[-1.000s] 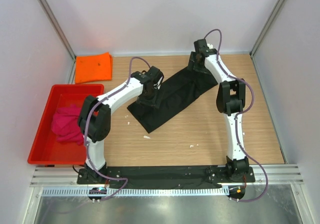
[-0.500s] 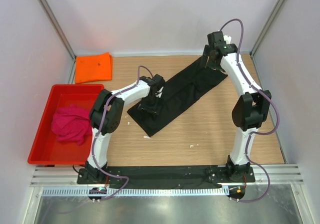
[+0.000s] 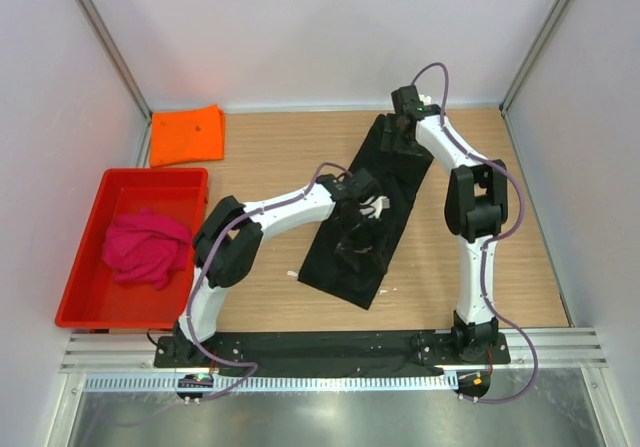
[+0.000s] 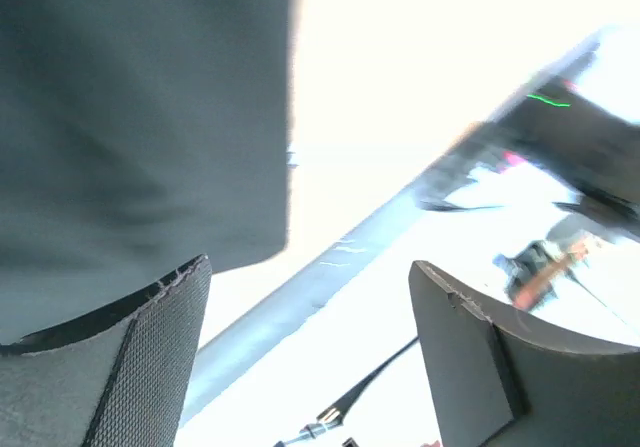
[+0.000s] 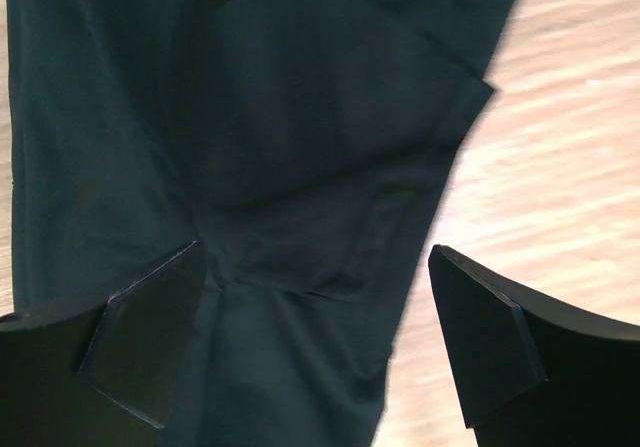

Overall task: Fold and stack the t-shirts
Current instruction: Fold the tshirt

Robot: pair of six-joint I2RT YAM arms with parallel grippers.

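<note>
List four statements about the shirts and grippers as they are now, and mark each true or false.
1. The pink shirt lies crumpled in the red tray. True.
2. The orange shirt is in the tray too. False: it lies folded on the table, beyond the tray.
3. The left gripper is open. True.
4. The right gripper is clamped on the black shirt. False: its jaws stand open above the cloth.
</note>
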